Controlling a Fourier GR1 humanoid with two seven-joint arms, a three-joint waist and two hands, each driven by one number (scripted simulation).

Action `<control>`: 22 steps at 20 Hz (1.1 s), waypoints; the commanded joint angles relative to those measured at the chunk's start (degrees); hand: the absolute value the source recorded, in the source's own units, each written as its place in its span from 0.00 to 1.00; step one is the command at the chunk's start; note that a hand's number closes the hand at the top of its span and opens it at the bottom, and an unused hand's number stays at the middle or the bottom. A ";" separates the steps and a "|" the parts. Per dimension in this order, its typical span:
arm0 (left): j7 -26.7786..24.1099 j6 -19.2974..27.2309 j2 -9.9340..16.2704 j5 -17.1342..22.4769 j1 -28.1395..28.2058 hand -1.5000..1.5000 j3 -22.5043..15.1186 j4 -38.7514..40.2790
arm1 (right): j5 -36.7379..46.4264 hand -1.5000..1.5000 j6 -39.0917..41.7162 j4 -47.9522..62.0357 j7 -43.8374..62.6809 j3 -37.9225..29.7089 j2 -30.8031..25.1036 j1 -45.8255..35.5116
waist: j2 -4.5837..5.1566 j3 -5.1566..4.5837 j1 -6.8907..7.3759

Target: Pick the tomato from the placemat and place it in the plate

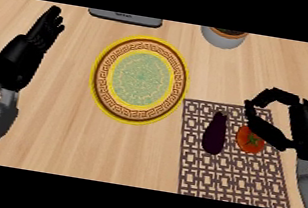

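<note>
- Wooden counter (53, 146) fills the frame; we see a grey tray edge (125, 17) and a bowl (225, 37) at the top.
- Our plate (140, 79) sits centre, the patterned placemat (234, 162) lower right.
- Our left hand (27, 50) rests open at left.
- Our right hand (288, 127) curls beside the tomato (250, 140), seemingly not yet holding it.
- Nudging the neighbouring eggplant (215, 132) could spoil our grasp.
</note>
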 commanded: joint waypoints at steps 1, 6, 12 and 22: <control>0.01 0.24 -0.56 -0.15 0.57 0.50 -0.61 -2.27 | 14.50 1.00 -17.21 4.49 4.33 4.45 8.81 2.06 | -0.02 0.65 0.78; 1.85 -0.45 -0.02 1.08 2.01 0.50 0.21 -4.66 | 11.97 0.00 -32.90 12.64 -14.47 4.54 25.08 3.86 | 0.11 0.95 0.22; 4.12 -0.66 0.23 0.27 6.99 0.50 0.90 -10.84 | 12.20 0.00 -39.22 10.60 -21.17 5.49 25.72 4.60 | -0.31 0.71 -1.62; 3.40 0.90 0.22 -1.00 6.75 0.50 3.19 -8.50 | 40.58 0.00 -23.03 4.98 20.83 6.62 16.53 8.82 | -0.93 0.13 -4.02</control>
